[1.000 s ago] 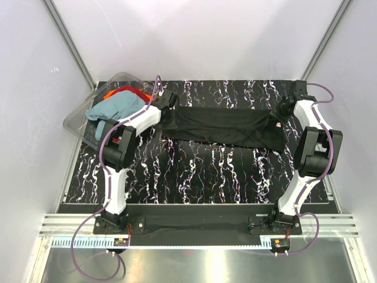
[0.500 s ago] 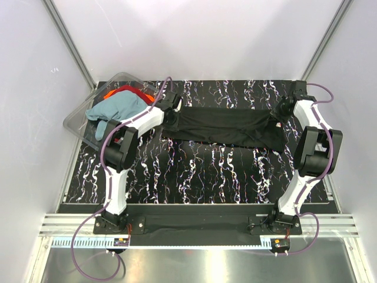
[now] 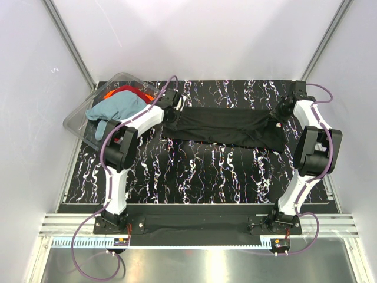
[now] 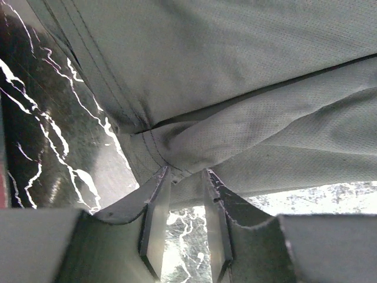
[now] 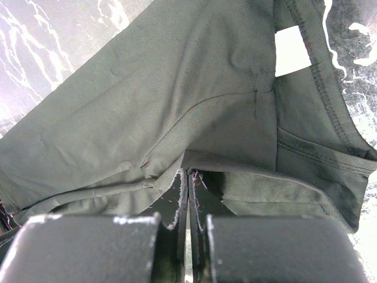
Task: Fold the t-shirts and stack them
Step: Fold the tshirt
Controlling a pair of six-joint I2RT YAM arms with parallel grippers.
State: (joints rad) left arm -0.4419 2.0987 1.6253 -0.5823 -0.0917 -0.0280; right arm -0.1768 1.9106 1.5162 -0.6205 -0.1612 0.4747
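Note:
The black t-shirt lies stretched as a long band across the far part of the table. My left gripper is at its left end. In the left wrist view its jaws stand apart, with the shirt's hem at the fingertips and table showing between them. My right gripper is at the shirt's right end. In the right wrist view it is shut on a fold of the black cloth. The teal-blue t-shirt and the red-orange t-shirt lie crumpled in the tub.
The clear plastic tub sits at the table's far left corner, just left of my left arm. The black marbled table top stretches between the shirt and the arm bases. White walls close in the back and sides.
My left gripper has moved to the right along the shirt's left end, and that end has stayed where it was. The right gripper has stayed put.

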